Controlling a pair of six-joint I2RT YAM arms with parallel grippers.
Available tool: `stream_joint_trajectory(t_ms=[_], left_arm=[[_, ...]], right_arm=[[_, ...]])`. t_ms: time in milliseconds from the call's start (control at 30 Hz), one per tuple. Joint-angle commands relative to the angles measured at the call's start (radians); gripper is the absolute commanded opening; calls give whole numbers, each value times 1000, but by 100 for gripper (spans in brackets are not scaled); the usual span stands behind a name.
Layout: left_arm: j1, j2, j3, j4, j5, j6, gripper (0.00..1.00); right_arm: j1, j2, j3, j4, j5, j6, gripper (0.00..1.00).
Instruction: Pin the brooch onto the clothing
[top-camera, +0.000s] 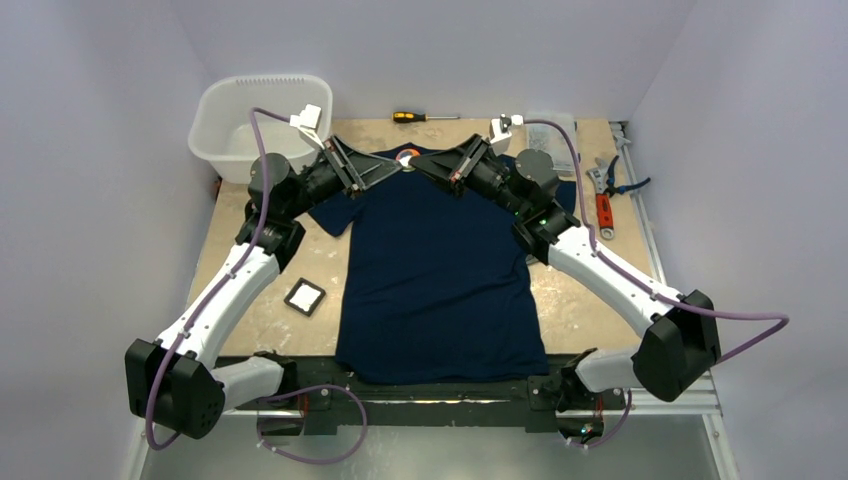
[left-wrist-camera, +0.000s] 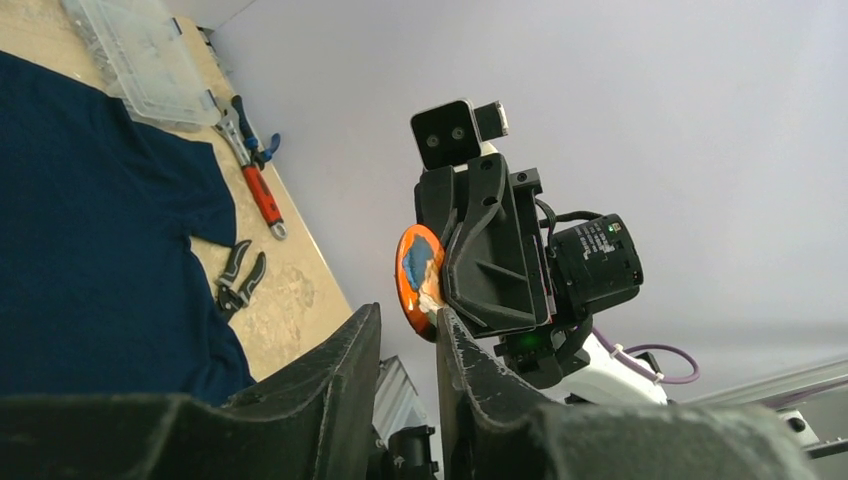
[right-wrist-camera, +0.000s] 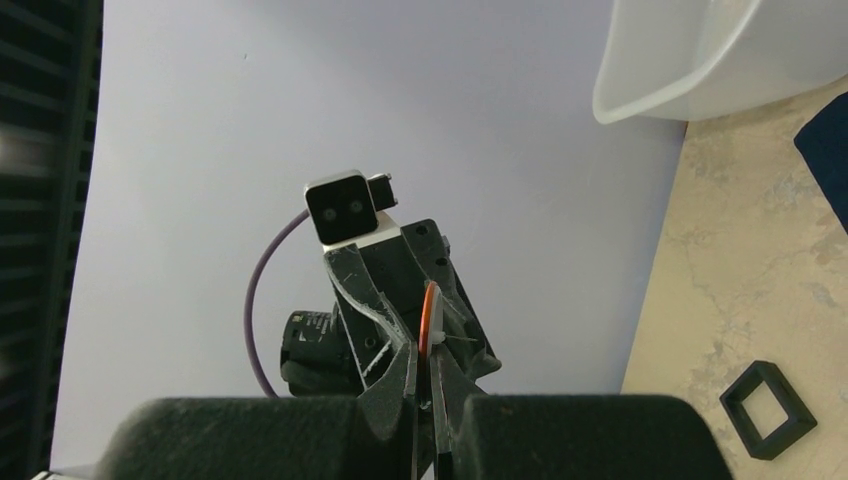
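Note:
The brooch (top-camera: 407, 156), a small orange disc with a blue and pale patch, hangs in the air above the collar of the navy T-shirt (top-camera: 440, 270). My right gripper (right-wrist-camera: 425, 350) is shut on the brooch's (right-wrist-camera: 428, 318) edge, which shows edge-on with its pin sticking out. My left gripper (left-wrist-camera: 408, 315) is open and faces it. The brooch's (left-wrist-camera: 418, 280) lower rim sits just past its fingertips, close to the right-hand one. In the top view the left gripper (top-camera: 385, 168) and the right gripper (top-camera: 430, 165) meet tip to tip. The shirt (left-wrist-camera: 90, 200) lies flat on the table.
A white tub (top-camera: 262, 115) stands at the back left and a screwdriver (top-camera: 425, 117) lies at the back. A clear plastic box (left-wrist-camera: 150, 60), a red wrench (top-camera: 604, 212) and pliers (left-wrist-camera: 240, 275) lie right of the shirt. A small black tray (top-camera: 305, 297) lies left of it.

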Motion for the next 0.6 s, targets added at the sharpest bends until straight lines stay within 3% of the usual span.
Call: stream_joint_trajectory(t_ms=[0,200,567], left_arm=[[-11,-5,32,39,18,26,24],[-12,-9,32,56,24,17,17],[-12,-4,27,69,26,-4,19]], right_arm=[[-1,1,-5,56,3,-11,0],[-2,5,-10,59,-2,-15,0],[-2,14,-13,59,-19,-27,0]])
